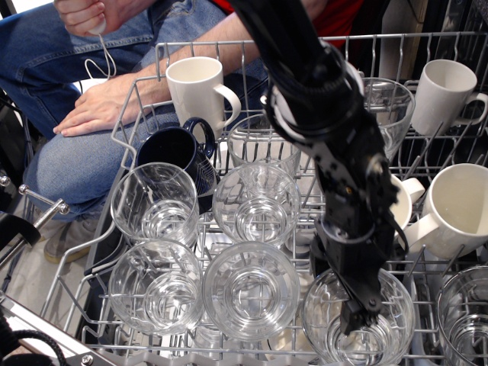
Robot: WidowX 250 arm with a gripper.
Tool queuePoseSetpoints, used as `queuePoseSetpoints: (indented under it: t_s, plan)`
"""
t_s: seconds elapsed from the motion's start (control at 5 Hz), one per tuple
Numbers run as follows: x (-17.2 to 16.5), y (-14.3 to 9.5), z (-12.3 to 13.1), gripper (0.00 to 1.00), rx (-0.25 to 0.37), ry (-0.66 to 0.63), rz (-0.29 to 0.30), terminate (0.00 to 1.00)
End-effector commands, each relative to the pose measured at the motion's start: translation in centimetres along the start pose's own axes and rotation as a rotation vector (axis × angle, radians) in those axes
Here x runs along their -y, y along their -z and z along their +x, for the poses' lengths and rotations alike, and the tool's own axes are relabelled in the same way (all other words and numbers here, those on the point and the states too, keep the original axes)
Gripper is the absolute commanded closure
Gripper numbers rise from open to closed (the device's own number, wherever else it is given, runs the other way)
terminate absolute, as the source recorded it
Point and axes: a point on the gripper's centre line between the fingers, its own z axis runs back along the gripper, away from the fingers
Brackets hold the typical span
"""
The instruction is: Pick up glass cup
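Note:
The glass cup is a wide clear tumbler standing rim up in the front row of the wire dish rack, right of centre. My black gripper comes down from above and its tip reaches inside the cup's rim, on the left-centre of the opening. Only one dark finger shows clearly. The arm hides the other, so I cannot tell how the jaws stand. The cup rests in the rack.
Several narrower clear tumblers fill the rack left of the cup, and another glass sits at its right. White mugs stand at the right and back, with a dark blue mug. A seated person's hand rests beyond the rack's back left.

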Motion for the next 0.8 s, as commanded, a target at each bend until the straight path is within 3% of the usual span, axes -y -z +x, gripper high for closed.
queuePoseSetpoints:
  t_s: [0.0,0.6]
  plan:
    - [0.5,0.4,0.6,1.00,0.013,-0.051,0.037,0.00]
    - [0.9,-0.7,0.1,1.00,0.014,-0.054,-0.002,0.00]
